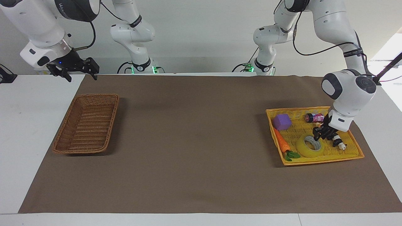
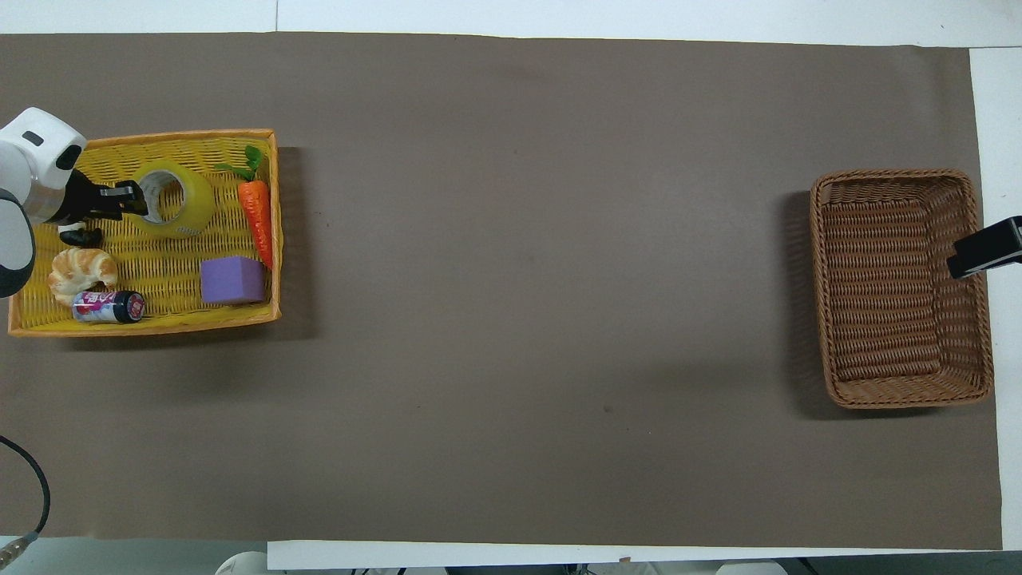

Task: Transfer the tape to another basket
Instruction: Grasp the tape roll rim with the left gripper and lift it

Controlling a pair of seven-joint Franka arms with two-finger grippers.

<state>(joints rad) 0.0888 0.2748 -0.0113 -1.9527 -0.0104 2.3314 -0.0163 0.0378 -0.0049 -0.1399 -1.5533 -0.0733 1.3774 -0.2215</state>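
One arm is at work: the left gripper (image 1: pixel 317 135) is down in the yellow tray (image 1: pixel 355 150) at the rim of the tape (image 1: pixel 309 146), and the overhead view suggests a finger on either side of the roll's wall at the edge toward the left arm's end of the table; whether the fingers have actually clamped on it I cannot tell; the roll lies flat on the tray floor, not lifted. Around it sit a carrot (image 1: pixel 281 143), a purple block (image 1: pixel 282 121), a can (image 1: pixel 314 117) and a small black-and-white figure (image 1: pixel 338 142), the figure just beside the gripper. The basket (image 1: pixel 86 124) stands well apart toward the right arm's end, with nothing in it; the right gripper (image 1: pixel 73 69) waits raised near it, fingers spread. By my reading, the task is barely begun: the lift, the carry across the mat and the release into the basket all remain.
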